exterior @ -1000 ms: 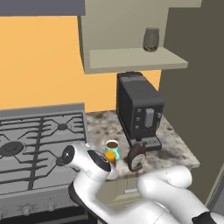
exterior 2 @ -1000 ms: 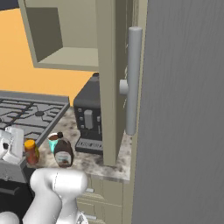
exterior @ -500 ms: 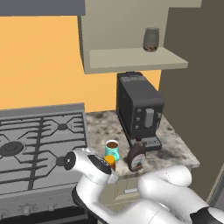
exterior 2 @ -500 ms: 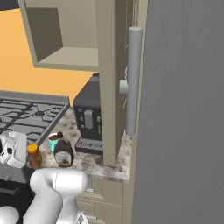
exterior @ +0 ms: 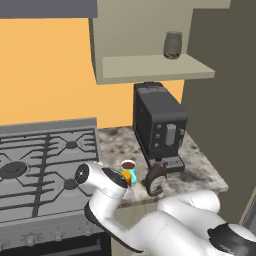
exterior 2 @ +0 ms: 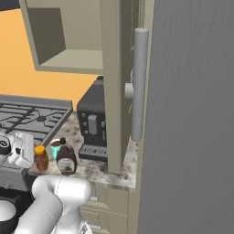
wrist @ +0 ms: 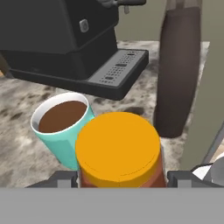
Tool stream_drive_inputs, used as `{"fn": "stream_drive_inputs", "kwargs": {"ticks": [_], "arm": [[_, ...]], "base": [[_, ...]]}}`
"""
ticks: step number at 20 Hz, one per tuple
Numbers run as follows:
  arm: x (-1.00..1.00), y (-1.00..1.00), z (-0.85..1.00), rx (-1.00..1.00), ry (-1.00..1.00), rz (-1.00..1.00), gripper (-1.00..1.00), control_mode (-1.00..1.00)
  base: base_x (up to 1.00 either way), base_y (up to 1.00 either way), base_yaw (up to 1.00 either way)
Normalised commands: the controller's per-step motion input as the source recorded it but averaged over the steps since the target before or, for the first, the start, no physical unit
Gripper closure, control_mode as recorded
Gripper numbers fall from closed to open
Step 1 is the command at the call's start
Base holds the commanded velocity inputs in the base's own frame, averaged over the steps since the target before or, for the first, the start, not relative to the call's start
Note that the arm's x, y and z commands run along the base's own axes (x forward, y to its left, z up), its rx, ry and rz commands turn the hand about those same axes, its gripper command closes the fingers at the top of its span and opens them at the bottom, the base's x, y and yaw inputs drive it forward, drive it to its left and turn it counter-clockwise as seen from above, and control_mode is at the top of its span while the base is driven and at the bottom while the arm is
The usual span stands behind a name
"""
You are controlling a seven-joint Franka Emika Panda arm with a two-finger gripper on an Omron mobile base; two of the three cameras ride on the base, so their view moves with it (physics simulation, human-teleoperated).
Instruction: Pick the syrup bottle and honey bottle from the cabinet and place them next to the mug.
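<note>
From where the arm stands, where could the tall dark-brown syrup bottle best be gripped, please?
Probably across the wide rounded body of the tall dark-brown syrup bottle, approached from the front counter edge: it stands upright, the black coffee machine is close behind and the teal mug beside.

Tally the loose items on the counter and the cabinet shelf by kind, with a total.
Bottles: 2, the syrup bottle and honey bottle
Mugs: 1, the mug
Jars: 1, the grey jar on the shelf
Total: 4

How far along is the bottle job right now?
Done: the syrup bottle stands on the counter beside the mug. In hand: the tool is around the honey bottle, low by the mug. Left: release it and pull away.
</note>
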Motion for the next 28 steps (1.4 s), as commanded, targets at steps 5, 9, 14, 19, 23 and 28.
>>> {"fn": "stream_drive_inputs", "kwargs": {"ticks": [5,9,14,19,23,28], "arm": [[0.13,0.03,-0.10,0.00,0.00,0.00,1.00,-1.00],[0.06,0.00,-0.32,0.00,0.00,0.00,1.00,-1.00],[0.08,0.00,-0.42,0.00,0.00,0.00,1.00,-1.00],[0.02,0.00,-0.30,0.00,0.00,0.00,1.00,-1.00],[0.00,0.00,0.00,0.00,0.00,0.00,1.00,-1.00],[0.00,0.00,0.00,0.00,0.00,0.00,1.00,-1.00]], "base": [[0.00,0.00,0.00],[0.00,0.00,0.00],[0.00,0.00,0.00],[0.00,0.00,0.00],[0.00,0.00,0.00],[0.00,0.00,0.00]]}}
